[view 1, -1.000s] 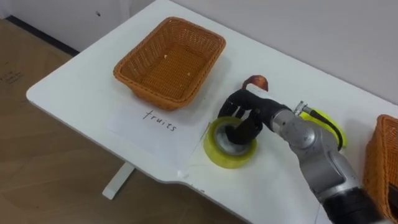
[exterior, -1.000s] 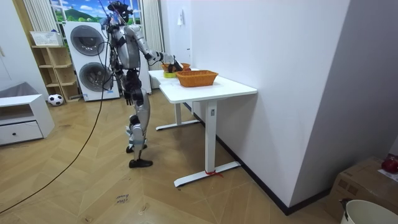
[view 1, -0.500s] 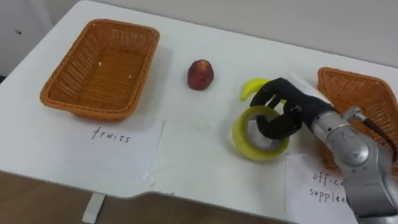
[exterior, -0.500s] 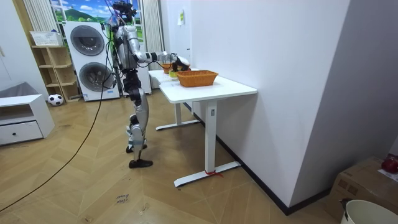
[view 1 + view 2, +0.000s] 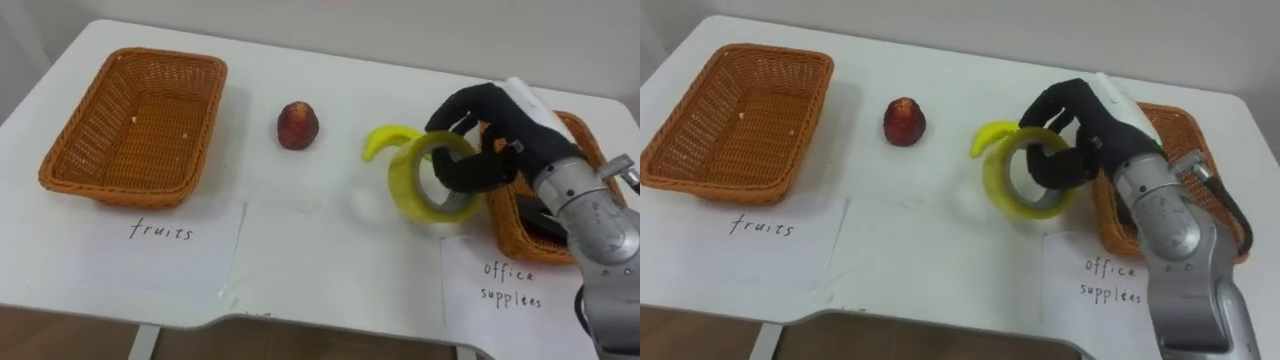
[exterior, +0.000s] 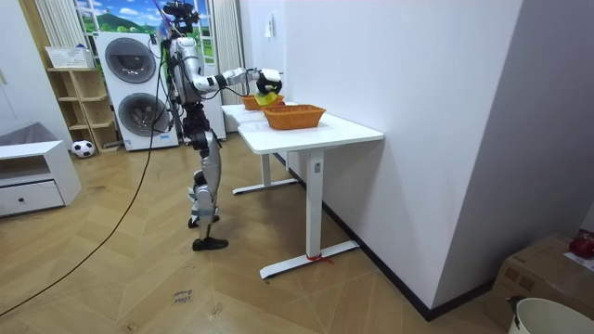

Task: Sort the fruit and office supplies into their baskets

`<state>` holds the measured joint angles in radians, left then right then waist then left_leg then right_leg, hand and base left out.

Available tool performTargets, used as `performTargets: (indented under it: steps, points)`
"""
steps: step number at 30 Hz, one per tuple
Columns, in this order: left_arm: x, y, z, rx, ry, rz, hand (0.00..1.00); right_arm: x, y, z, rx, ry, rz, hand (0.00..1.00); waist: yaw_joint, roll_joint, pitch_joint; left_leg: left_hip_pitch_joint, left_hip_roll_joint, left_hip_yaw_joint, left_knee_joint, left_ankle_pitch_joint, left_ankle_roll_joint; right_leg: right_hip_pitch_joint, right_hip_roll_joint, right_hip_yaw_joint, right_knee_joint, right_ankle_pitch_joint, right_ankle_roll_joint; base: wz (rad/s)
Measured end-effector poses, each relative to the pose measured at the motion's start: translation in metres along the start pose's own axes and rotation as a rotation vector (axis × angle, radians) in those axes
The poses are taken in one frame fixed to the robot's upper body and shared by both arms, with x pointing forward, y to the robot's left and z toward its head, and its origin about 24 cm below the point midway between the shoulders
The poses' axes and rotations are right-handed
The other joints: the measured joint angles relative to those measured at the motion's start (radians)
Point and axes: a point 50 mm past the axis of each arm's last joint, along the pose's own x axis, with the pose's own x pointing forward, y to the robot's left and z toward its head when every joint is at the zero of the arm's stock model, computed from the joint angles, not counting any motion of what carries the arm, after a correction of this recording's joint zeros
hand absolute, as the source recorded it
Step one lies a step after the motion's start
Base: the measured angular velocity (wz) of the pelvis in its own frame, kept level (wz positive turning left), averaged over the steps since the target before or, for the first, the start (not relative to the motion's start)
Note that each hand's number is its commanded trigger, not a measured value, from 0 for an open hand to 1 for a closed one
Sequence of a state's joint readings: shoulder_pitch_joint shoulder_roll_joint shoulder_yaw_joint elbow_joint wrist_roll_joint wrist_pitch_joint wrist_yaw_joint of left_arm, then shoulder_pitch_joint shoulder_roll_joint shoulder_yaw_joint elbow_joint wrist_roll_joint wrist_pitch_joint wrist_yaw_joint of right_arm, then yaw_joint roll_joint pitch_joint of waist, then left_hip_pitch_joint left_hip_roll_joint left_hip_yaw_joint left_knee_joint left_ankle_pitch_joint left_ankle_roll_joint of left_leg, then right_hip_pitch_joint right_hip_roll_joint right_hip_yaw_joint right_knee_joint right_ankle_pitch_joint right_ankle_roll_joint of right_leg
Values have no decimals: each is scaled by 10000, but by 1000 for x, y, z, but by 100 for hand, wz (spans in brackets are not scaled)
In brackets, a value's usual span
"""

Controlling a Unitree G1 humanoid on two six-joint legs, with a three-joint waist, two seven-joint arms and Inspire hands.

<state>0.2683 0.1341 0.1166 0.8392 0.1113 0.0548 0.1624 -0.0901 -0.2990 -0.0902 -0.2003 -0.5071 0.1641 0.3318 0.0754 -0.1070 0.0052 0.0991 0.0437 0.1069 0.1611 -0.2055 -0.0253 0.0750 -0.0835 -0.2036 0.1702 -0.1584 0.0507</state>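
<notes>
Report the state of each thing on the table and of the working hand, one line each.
right hand: shut on the tape roll
tape roll: held on edge above the table
banana: lying on the table, partly behind the tape roll
red fruit: resting on the table, unsorted
fruits basket: no fruit inside
office supplies basket: holds a dark item

Somebody's home, I'd say, the laundry end of it: two stacked washing machines (image 6: 130, 63), a small open shelf (image 6: 79, 100) beside them, a football (image 6: 83, 147) on the herringbone wood floor (image 6: 139, 269), a white drawer unit (image 6: 28, 181).
</notes>
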Motion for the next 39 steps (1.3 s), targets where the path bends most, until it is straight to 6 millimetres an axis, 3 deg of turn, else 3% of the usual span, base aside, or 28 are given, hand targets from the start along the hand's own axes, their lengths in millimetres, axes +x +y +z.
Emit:
performTargets:
  steps: [14, 24, 39]
  points:
    - [-3, 4, -27, -526, 1092, 146, 0, -4, -20, -12, 1527, 84, -1596, 100, -208, -10, -12, -21, 57, 2, -95, -8, 6, -62, 48, -200, 68, 43, -38, 0]
    - [-4, 5, -31, -502, 1199, 153, 0, -6, -30, -19, 1622, 295, -2528, 100, -520, -15, -18, -69, 54, 59, -93, -8, 5, -145, 48, -163, 15, 43, -38, -2]
    - [-4, 12, -34, -565, 1359, -26, 0, -9, -31, -57, 3238, 1596, -2841, 100, -1033, -28, -25, 7, 131, 297, -123, -15, -5, -233, 116, 77, 157, 43, -39, -5]
